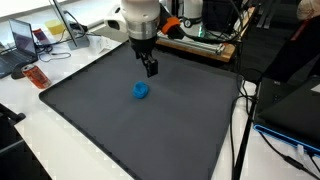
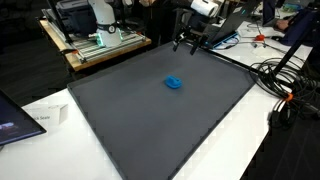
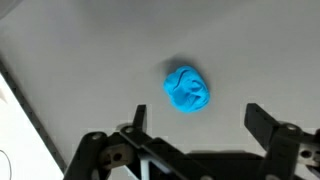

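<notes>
A crumpled blue lump (image 3: 187, 88) lies on the grey mat (image 3: 80, 50), below the gripper (image 3: 195, 112). Its dark fingers (image 3: 265, 122) stand wide apart (the lump touches neither).

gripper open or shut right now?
Open. In the wrist view the gripper has its fingers wide apart, nothing between; the blue lump lies free on the mat.

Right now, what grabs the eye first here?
A small crumpled bright-blue lump lies alone near the middle of a big dark grey mat. The gripper hangs above the mat close to the lump, not touching it. In the wrist view its fingers stand wide open, with the lump just ahead of them.
</notes>
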`<state>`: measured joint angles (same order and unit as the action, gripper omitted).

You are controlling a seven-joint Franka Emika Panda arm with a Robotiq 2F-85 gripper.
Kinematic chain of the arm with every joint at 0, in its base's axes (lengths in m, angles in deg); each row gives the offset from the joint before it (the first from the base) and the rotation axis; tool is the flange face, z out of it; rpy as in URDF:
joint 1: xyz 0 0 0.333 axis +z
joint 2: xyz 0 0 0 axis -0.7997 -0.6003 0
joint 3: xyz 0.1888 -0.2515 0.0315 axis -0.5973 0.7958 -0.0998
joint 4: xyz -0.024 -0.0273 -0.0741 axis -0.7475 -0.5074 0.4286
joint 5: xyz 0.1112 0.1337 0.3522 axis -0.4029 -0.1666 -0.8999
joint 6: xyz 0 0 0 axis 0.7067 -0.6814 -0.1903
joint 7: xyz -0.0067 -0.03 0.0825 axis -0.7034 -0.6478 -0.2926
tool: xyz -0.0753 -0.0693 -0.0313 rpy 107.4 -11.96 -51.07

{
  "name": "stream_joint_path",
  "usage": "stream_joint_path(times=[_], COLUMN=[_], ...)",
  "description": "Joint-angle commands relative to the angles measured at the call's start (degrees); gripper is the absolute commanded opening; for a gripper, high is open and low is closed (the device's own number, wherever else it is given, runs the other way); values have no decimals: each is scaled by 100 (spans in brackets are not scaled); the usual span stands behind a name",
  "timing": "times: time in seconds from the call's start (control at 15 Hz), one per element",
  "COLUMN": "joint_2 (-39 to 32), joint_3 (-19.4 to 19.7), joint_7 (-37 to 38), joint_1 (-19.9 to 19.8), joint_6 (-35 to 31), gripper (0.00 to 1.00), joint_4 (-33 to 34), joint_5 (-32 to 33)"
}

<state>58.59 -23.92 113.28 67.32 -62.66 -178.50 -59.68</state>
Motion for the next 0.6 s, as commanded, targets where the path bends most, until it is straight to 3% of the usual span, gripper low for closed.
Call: stream_joint_path(times=[0.0,0.53], joint_2=[-342,-1186], joint_3=[53,108], joint_7=[553,1588], joint_1=[155,444], joint_6=[304,1277], gripper=[100,100], joint_4=[503,1474], joint_5=[259,492])
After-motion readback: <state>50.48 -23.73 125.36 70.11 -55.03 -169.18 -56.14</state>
